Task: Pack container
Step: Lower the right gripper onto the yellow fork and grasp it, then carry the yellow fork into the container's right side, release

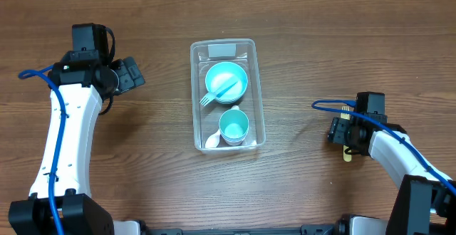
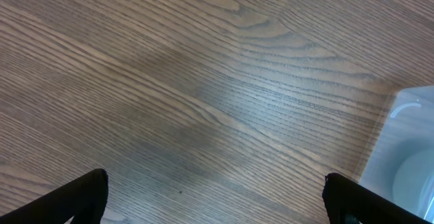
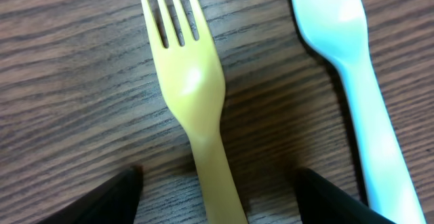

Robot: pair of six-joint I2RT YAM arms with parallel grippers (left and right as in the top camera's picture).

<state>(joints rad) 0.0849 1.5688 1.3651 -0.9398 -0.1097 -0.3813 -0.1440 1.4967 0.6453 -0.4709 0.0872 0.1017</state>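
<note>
Two forks lie on the table (image 1: pixel 149 171) under the right gripper (image 3: pixel 217 173): a yellow fork (image 3: pixel 196 95) between its fingers and a pale blue fork (image 3: pixel 346 41) just beside it, to the right in the wrist view. The jaws stand apart, one finger on each side of the yellow handle, with wood showing in both gaps, so nothing is clamped. The container (image 1: pixel 193 100) sits mid-table, well left of this spot, and holds a teal bowl (image 1: pixel 226 80), a teal fork (image 1: pixel 217 92), a cup (image 1: pixel 234 126) and a white spoon (image 1: pixel 212 142). The left gripper (image 2: pixel 215 180) hangs over bare wood left of the container, jaws wide and empty. Likely risks are these: the thin, flat handle may slip or pivot if pinched too high, and the right finger may nudge the blue fork.
</note>
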